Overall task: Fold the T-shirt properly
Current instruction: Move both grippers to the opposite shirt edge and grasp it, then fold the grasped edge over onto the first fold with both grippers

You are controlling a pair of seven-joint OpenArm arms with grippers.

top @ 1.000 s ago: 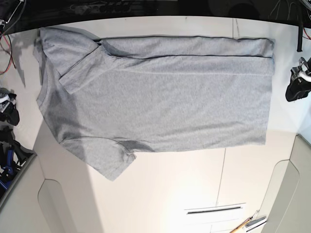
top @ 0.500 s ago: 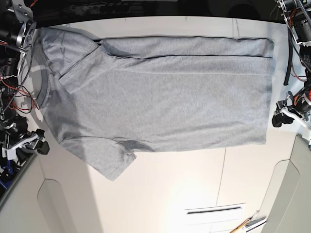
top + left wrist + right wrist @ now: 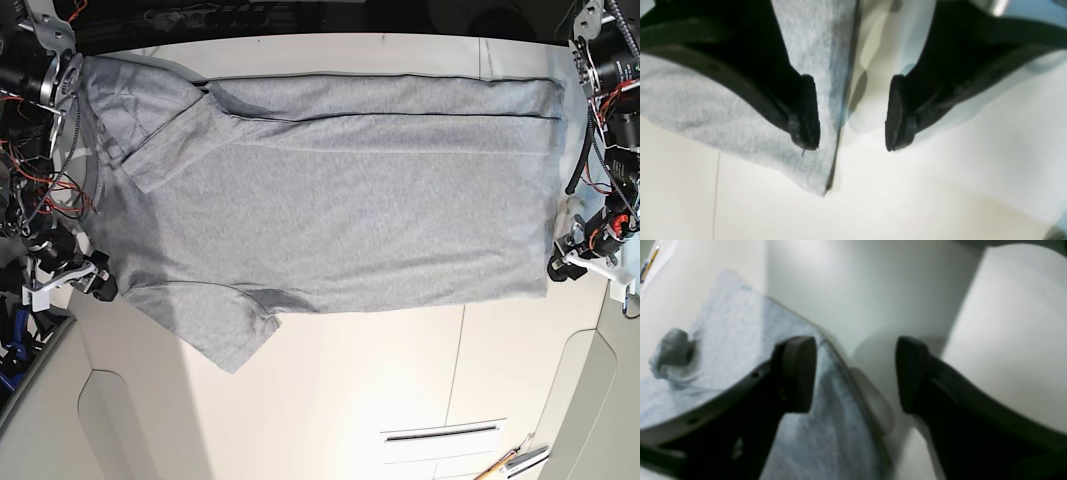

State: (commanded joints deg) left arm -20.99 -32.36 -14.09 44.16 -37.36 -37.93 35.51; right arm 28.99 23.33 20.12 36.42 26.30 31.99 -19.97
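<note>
Two grippers stood wide open at the cloth's edges: the left gripper (image 3: pixel 852 115) (image 3: pixel 566 262) straddled the hem corner on the scene's right, the right gripper (image 3: pixel 855 373) (image 3: pixel 88 283) straddled the opposite edge. Between them the T-shirt (image 3: pixel 330 215) lay spread on the table (image 3: pixel 400 380).

No readable text, labels, brands or numbers in any of my views. The T-shirt (image 3: pixel 330 200) shows plain grey fabric on the side facing up, with no print legible on it. Nothing readable on my grippers or the table (image 3: pixel 400 400) either.
</note>
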